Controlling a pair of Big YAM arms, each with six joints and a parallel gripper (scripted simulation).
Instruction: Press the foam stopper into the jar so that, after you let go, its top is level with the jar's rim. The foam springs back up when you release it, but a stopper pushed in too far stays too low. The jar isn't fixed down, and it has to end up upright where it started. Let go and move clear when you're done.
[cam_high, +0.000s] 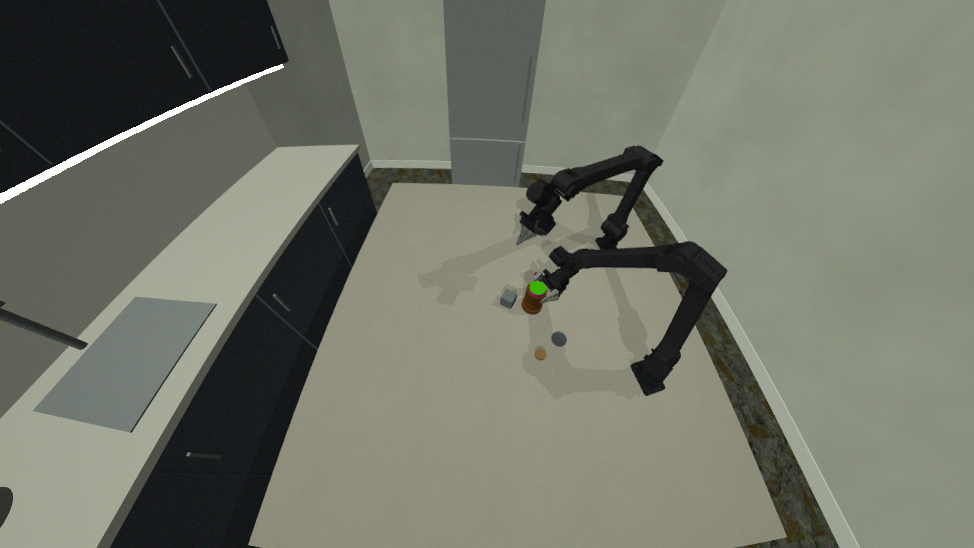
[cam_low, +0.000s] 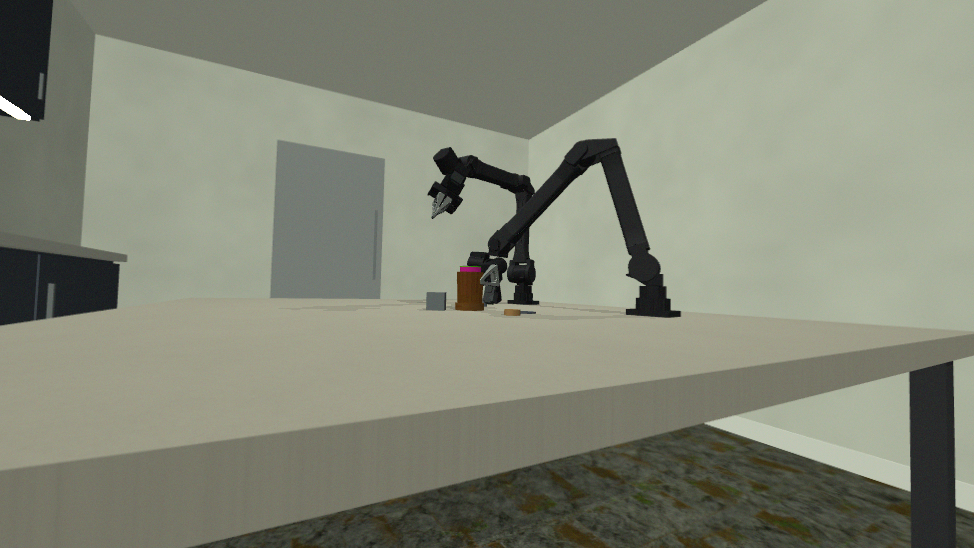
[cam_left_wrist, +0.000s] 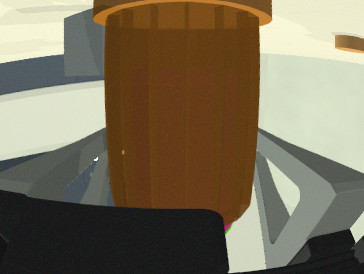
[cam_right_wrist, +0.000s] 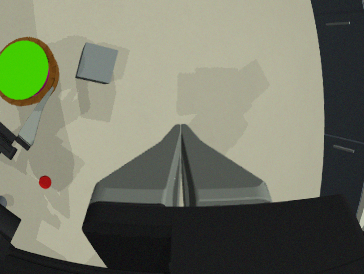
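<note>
The jar (cam_high: 531, 304) (cam_low: 469, 291) (cam_left_wrist: 182, 115) (cam_right_wrist: 54, 70) stands upright on the worktop (cam_high: 408, 436) (cam_low: 340, 368) (cam_left_wrist: 310, 20) (cam_right_wrist: 150, 40), between the cabinet-side edge and the edge where the arms are mounted, nearer the grey-door edge than the opposite one. The stopper (cam_high: 537, 288) (cam_low: 469, 269) (cam_left_wrist: 228, 228) (cam_right_wrist: 23, 70), pink with a green top, is in its mouth and sticks up above the rim. The left hand (cam_high: 540, 288) (cam_low: 489, 278) (cam_left_wrist: 182, 135) (cam_right_wrist: 31, 67) is spread wide, gripping the jar with a finger on either side. The right hand (cam_high: 519, 242) (cam_low: 433, 216) (cam_right_wrist: 181, 133) is fully closed on nothing, raised over the worktop toward the grey-door edge, fingertips pointing downward. Just beside the jar, toward the cabinet-side edge, sits a grey block (cam_high: 508, 297) (cam_low: 435, 301) (cam_left_wrist: 82, 47) (cam_right_wrist: 97, 63). An orange disc (cam_high: 540, 354) (cam_low: 512, 312) (cam_left_wrist: 350, 44) and a dark disc (cam_high: 558, 338) (cam_low: 529, 312) lie near each other, farther from the grey-door edge than the jar.
</note>
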